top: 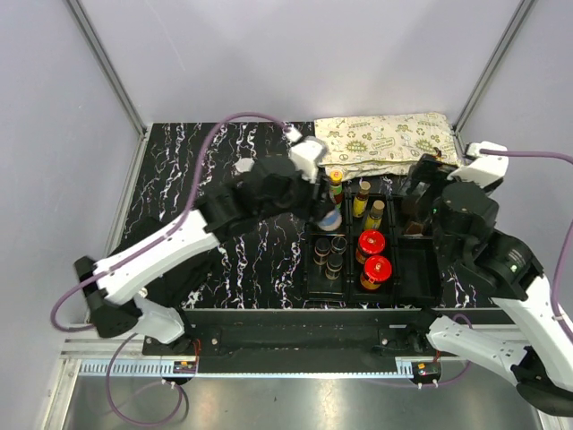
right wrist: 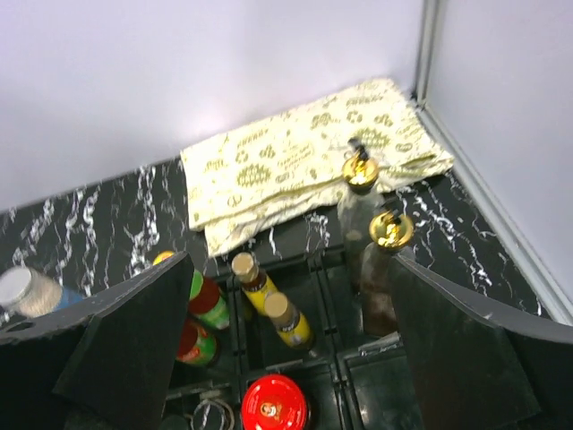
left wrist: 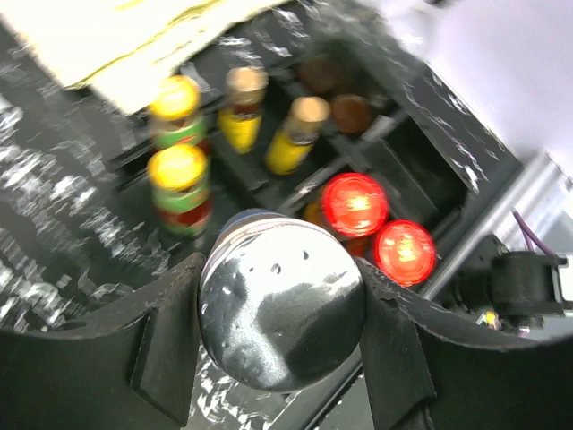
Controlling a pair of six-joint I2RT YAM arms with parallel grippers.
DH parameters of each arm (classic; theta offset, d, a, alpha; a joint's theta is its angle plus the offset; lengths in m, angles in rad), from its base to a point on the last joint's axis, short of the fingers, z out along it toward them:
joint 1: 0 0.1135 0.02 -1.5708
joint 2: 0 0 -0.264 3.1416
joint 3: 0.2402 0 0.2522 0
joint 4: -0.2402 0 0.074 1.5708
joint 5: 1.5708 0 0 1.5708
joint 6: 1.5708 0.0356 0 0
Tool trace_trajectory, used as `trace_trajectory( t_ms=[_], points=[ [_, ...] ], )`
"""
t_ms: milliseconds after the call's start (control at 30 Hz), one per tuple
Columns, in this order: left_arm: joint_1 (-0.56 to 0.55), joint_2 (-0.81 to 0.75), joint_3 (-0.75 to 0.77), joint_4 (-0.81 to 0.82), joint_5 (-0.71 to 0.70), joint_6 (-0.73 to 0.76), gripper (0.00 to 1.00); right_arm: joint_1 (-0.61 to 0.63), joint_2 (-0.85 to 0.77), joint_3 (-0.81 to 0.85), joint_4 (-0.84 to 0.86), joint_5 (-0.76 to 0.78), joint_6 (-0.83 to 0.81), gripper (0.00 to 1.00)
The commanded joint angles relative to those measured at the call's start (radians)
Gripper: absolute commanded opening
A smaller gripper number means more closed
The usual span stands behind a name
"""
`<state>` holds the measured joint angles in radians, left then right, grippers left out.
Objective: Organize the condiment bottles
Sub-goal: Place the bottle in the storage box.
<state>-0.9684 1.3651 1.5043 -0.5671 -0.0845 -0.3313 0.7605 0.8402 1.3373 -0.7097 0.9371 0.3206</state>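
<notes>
My left gripper (top: 328, 218) is shut on a grey-lidded shaker (left wrist: 282, 309) and holds it over the left column of the black compartment tray (top: 419, 279). In the tray stand two yellow-capped red sauces (left wrist: 179, 175), two brown-capped yellow bottles (left wrist: 291, 134), two red-lidded jars (top: 373, 253) and three black-capped bottles (top: 331, 255). My right gripper (top: 419, 213) is open and empty above the tray's right column. Two clear gold-spouted glass bottles (right wrist: 387, 235) stand by its right finger (right wrist: 457, 349). Another shaker shows in the right wrist view (right wrist: 22, 291).
A folded patterned cloth bag (top: 385, 143) lies on the marble table behind the tray. Grey walls with metal posts close in the back and sides. The near right tray compartment (top: 418, 269) holds nothing.
</notes>
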Motion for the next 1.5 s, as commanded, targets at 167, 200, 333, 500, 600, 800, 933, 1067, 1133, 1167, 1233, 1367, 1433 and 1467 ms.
trace_trajectory(
  t_ms=[167, 200, 333, 500, 600, 800, 933, 1067, 1133, 1167, 1233, 1367, 1433, 1467],
  points=[
    [-0.164, 0.342, 0.388, 0.130, 0.129, 0.179, 0.00, -0.006, -0.069, 0.166, 0.065, 0.143, -0.090, 1.00],
    [-0.176, 0.365, 0.411, 0.141, 0.150, 0.184, 0.00, -0.007, -0.067, 0.196, 0.067, 0.143, -0.098, 1.00],
    [-0.191, 0.489, 0.500, 0.176, 0.219, 0.192, 0.00, -0.006, -0.055, 0.272, 0.091, 0.140, -0.143, 1.00],
    [-0.210, 0.580, 0.563, 0.240, 0.296, 0.192, 0.00, -0.006, -0.044, 0.345, 0.151, 0.079, -0.205, 1.00],
    [-0.222, 0.637, 0.571, 0.292, 0.313, 0.209, 0.00, -0.006, -0.030, 0.378, 0.153, 0.043, -0.221, 1.00],
    [-0.237, 0.738, 0.635, 0.323, 0.282, 0.255, 0.00, -0.006, -0.030, 0.382, 0.153, -0.010, -0.226, 1.00],
    [-0.257, 0.795, 0.669, 0.319, 0.253, 0.291, 0.00, -0.006, -0.053, 0.349, 0.151, -0.037, -0.210, 1.00],
    [-0.273, 0.838, 0.680, 0.308, 0.184, 0.324, 0.01, -0.006, -0.072, 0.321, 0.138, -0.043, -0.192, 1.00],
    [-0.279, 0.859, 0.683, 0.305, 0.155, 0.351, 0.02, -0.006, -0.079, 0.309, 0.125, -0.046, -0.178, 1.00],
    [-0.282, 0.865, 0.686, 0.305, 0.146, 0.359, 0.02, -0.006, -0.084, 0.304, 0.124, -0.049, -0.175, 1.00],
    [-0.289, 0.888, 0.692, 0.302, 0.117, 0.365, 0.03, -0.006, -0.093, 0.292, 0.112, -0.052, -0.164, 1.00],
    [-0.296, 0.931, 0.729, 0.285, 0.089, 0.380, 0.08, -0.006, -0.112, 0.275, 0.095, -0.054, -0.146, 1.00],
    [-0.297, 0.959, 0.743, 0.279, 0.045, 0.382, 0.10, -0.006, -0.118, 0.266, 0.079, -0.054, -0.135, 1.00],
    [-0.297, 0.966, 0.754, 0.276, 0.036, 0.380, 0.13, -0.007, -0.122, 0.263, 0.076, -0.052, -0.134, 1.00]
  ],
)
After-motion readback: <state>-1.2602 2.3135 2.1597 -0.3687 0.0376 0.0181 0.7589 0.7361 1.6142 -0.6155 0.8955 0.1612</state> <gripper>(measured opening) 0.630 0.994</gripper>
